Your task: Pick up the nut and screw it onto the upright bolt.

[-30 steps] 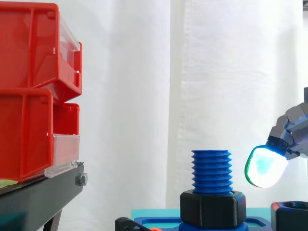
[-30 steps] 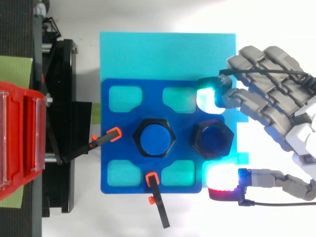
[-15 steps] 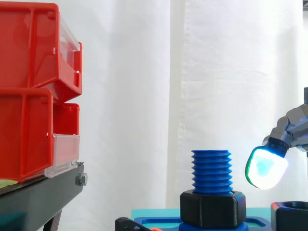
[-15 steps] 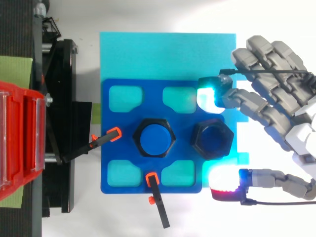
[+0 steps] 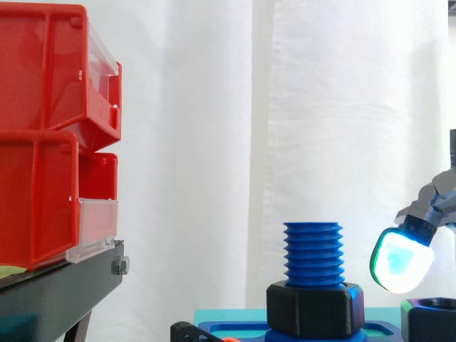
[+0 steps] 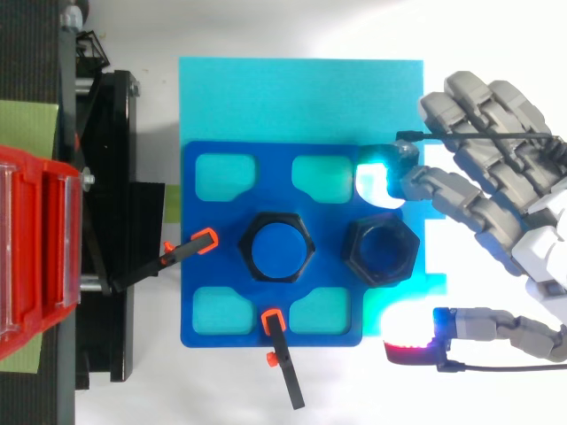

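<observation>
Nut (image 6: 381,251) is sitting flat near the right edge of the blue plate (image 6: 221,301), its bore facing up, well apart from the upright bolt (image 6: 279,248) standing at the plate's middle. The hand (image 6: 483,208) is hovering beyond that right edge with its fingers spread and holding nothing. One cyan-white fingertip (image 6: 376,173) is hanging just beyond the nut's far flat, and the red-glowing thumb pad (image 6: 412,341) is waiting off the plate's near right corner. In the side view that fingertip (image 5: 402,260) is floating above the nut (image 5: 431,320), not touching it.

To grip well, the hand probably needs to come lower and close finger and thumb on opposite flats, keeping the nut level so that its bore meets the threads (image 5: 313,253) squarely. It then has to lift clear of the bolt's top before travelling over.

A black hex collar (image 5: 315,308) is ringing the bolt's base, which likely limits how far down the nut can turn. Two orange-tipped clamps (image 6: 204,237) are pinning the plate's left and near edges, away from the path. Under the plate a cyan mat (image 6: 301,97) is lying. Red bins (image 5: 43,142) on a black stand (image 5: 57,292) are standing off to the left.
</observation>
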Controlling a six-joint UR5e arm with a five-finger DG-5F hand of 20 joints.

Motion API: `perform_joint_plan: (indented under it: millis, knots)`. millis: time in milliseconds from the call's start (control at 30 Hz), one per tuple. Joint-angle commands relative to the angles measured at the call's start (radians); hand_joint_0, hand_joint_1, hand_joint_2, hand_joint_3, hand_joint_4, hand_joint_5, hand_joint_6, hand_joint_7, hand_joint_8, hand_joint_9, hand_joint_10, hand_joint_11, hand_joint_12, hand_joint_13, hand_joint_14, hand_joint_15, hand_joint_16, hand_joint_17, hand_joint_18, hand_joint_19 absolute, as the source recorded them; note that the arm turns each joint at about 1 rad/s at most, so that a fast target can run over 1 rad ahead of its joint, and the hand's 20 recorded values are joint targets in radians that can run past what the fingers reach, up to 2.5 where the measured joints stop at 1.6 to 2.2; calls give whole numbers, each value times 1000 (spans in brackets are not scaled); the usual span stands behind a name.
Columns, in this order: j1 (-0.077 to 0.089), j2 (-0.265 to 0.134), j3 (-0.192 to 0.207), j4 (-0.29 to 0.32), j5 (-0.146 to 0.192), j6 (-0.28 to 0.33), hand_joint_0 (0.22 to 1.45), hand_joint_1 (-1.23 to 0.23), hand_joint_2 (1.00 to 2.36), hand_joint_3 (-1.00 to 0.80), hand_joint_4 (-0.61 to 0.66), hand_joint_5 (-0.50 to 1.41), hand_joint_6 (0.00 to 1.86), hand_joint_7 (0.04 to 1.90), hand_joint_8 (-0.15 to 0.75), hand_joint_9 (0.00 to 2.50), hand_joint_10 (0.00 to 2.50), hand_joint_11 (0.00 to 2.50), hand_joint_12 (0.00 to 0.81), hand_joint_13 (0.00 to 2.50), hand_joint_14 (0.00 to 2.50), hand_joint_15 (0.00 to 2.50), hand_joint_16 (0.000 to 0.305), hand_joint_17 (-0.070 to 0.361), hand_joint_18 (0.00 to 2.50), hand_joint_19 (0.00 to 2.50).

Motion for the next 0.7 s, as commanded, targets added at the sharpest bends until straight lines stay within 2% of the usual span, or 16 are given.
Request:
perform_joint_plan:
  millis: [0,267,667]
  knots:
    - [1,0,0,-17,0,17,295,-765,1000,-500,174,-300,501,668,313,0,0,3,469,0,0,0,76,172,0,14]
    - [2,0,0,-22,-2,29,308,-744,1000,-500,193,-300,501,696,319,5,0,19,470,0,0,0,75,169,0,31]
    - [-7,-2,-1,-2,-12,23,325,-687,1000,-500,195,-300,502,706,321,29,0,31,468,0,0,0,74,167,1,38]
